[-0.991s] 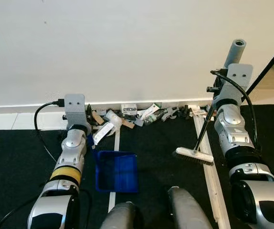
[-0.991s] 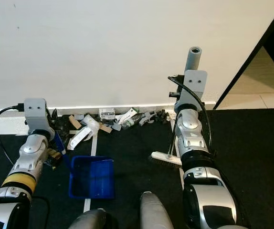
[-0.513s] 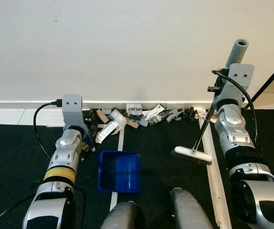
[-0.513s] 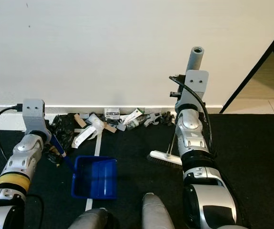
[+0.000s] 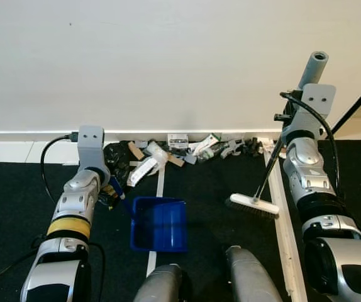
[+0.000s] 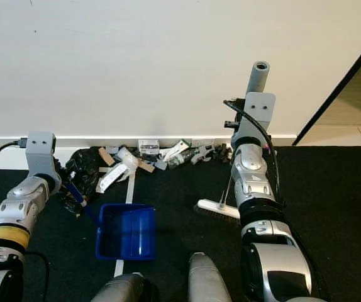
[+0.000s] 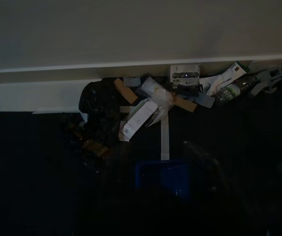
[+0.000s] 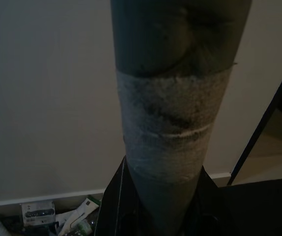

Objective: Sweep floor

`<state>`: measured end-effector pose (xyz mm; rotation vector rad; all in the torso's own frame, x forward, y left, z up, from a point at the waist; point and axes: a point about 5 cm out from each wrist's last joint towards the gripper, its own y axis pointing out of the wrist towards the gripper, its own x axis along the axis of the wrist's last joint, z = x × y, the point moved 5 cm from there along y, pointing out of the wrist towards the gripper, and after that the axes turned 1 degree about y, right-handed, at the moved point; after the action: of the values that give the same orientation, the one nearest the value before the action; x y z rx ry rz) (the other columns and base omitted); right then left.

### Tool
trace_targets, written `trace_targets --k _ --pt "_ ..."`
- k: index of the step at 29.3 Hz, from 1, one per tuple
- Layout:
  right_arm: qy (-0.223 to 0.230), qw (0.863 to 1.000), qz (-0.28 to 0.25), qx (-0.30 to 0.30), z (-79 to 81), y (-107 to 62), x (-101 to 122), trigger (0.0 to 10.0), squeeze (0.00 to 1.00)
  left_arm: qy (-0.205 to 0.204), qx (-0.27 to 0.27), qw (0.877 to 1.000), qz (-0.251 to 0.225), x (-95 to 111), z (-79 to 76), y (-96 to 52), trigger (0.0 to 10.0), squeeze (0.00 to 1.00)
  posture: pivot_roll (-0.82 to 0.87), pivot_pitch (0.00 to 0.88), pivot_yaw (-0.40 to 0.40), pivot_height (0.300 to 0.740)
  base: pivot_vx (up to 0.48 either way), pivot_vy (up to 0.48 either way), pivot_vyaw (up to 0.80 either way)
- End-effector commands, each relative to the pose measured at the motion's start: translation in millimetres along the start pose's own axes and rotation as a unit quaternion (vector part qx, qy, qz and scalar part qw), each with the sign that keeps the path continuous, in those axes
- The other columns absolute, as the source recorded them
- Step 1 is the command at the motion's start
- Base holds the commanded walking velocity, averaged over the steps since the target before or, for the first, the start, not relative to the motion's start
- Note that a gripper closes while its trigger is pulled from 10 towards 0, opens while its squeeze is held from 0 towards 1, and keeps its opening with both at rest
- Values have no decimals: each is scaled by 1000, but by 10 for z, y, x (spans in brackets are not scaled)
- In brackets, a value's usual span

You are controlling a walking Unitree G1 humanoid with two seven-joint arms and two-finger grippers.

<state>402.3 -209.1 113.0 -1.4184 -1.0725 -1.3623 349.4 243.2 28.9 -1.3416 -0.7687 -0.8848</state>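
A blue dustpan [image 5: 158, 223] lies flat on the black carpet, its mouth facing a litter pile [image 5: 180, 148] of paper scraps, wrappers and a black bag along the skirting. My left gripper [image 5: 110, 186] is shut on the dustpan's blue handle [image 6: 75, 194] at the pan's left. My right gripper [image 8: 156, 212] is shut around the broom's grey padded pole [image 5: 311, 68], which stands nearly upright. The white broom head [image 5: 255, 205] rests on the carpet right of the dustpan, about a broom head's length short of the litter.
The white wall [image 5: 168, 63] closes the scene straight ahead. A pale tape line [image 5: 157, 185] runs under the dustpan, and a light wooden strip [image 5: 286, 233] runs along the right. A dark door edge [image 5: 356, 104] slants at far right. My legs [image 5: 249, 280] stand at the bottom.
The view has drifted slightly, so the litter sits a little further right. My left wrist has swung a bit to the left. Dustpan and broom head have hardly moved.
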Motion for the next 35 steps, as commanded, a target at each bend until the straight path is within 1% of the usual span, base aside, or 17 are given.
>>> trace_targets --k 1,7,10,16,17,19,20,21,22,24,25,26,27,31,35 --pt "6 1000 -25 0 0 24 127 10000 0 11 5 1000 19 -63 84 -39 0 0 -11 60 47 740 0 0 0" --pt "4 1000 -26 1 4 28 136 10000 0 23 -2 999 37 -109 63 -63 0 0 -10 57 46 740 0 0 0" --pt "4 1000 -27 1 -1 28 137 10000 0 34 -9 999 32 -111 35 -72 0 0 -12 53 45 740 0 0 0" --pt "4 1000 -27 0 -9 27 138 10000 0 40 -18 999 25 -105 -4 -86 0 0 -14 52 46 740 0 0 0" --pt "4 1000 -27 0 -11 26 137 10000 0 31 -9 999 21 -85 8 -87 0 0 -15 52 48 740 0 0 0" --pt "3 1000 -27 0 -16 24 136 10000 0 20 -9 1000 3 -5 -4 -94 0 0 -16 53 48 740 0 0 0" --pt "3 1000 -27 -1 -20 24 135 10000 0 16 -9 1000 0 27 -15 -96 8118 0 -16 54 48 740 0 0 0" --pt "3 1000 -27 -2 -23 24 134 10000 0 10 -12 1000 -4 58 -35 -101 10000 0 -15 54 48 740 0 0 0" --pt "2 1000 -27 -2 -26 21 133 10000 0 10 -16 1000 -13 118 -66 -112 10000 0 -16 55 48 740 0 0 0" --pt "2 1000 -27 -2 -31 21 133 10000 0 28 -8 999 -41 265 -78 -125 10000 0 -16 56 48 740 0 0 0" --pt "2 1000 -27 -2 -33 20 134 10000 0 23 -8 998 -50 310 -86 -133 10000 0 -17 56 50 740 0 0 0" --pt "2 1000 -27 -3 -34 20 137 10000 0 9 -9 998 -58 363 -87 -142 10000 0 -17 57 50 740 0 0 0" --pt "2 1000 -28 -4 -39 22 145 10000 0 -15 -9 997 -69 448 -81 -156 10000 0 -17 57 51 740 0 0 0" --pt "3 1000 -29 -5 -43 24 155 10000 0 -23 -8 997 -74 495 -71 -168 10000 0 -18 58 52 740 0 0 0" --pt "7 999 -38 -8 -70 30 213 10000 0 -5 1 997 -73 534 -57 -186 10000 0 -18 56 55 740 0 0 0"
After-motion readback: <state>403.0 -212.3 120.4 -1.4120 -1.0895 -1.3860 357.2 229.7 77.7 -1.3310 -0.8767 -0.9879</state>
